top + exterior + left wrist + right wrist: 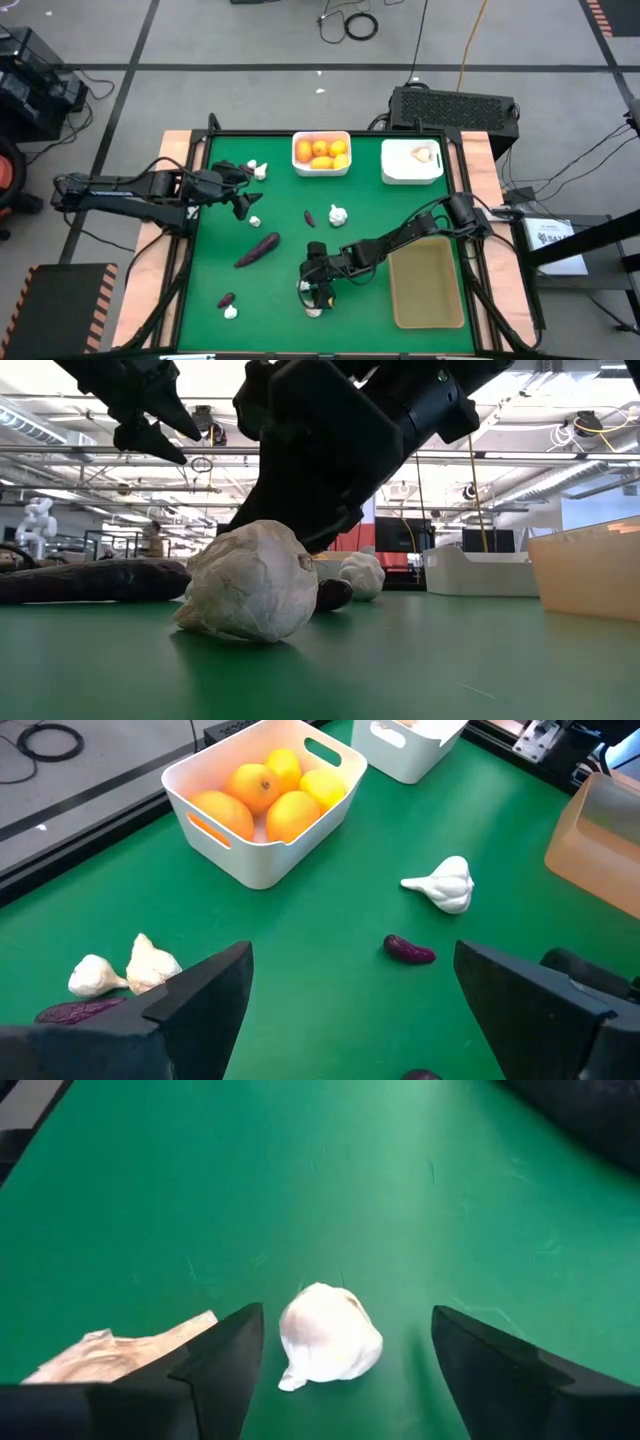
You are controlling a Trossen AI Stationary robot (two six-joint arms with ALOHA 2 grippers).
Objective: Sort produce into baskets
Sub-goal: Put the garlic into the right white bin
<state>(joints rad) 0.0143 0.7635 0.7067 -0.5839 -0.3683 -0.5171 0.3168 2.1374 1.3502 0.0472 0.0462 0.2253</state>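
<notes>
My right gripper (318, 293) is open and points down over a white garlic bulb (328, 1345) that lies on the green mat near the front edge. The bulb lies between the fingers, apart from both. It is left of the middle in the low view (250, 585). My left gripper (243, 203) is open and empty above the mat's left part, with a small purple piece (410, 950) and a garlic bulb (445, 885) ahead of it. One white basket (321, 153) holds orange fruits. The other white basket (412, 160) holds a garlic bulb. The tan tray (428, 282) lies at the right.
A long purple piece (257, 248) lies left of centre. Two garlic bulbs (258, 168) lie at the far left and one (255, 221) below my left gripper. A small purple piece (226, 299) and a bulb (231, 312) lie at the front left. A black grilled box (455, 105) stands behind the table.
</notes>
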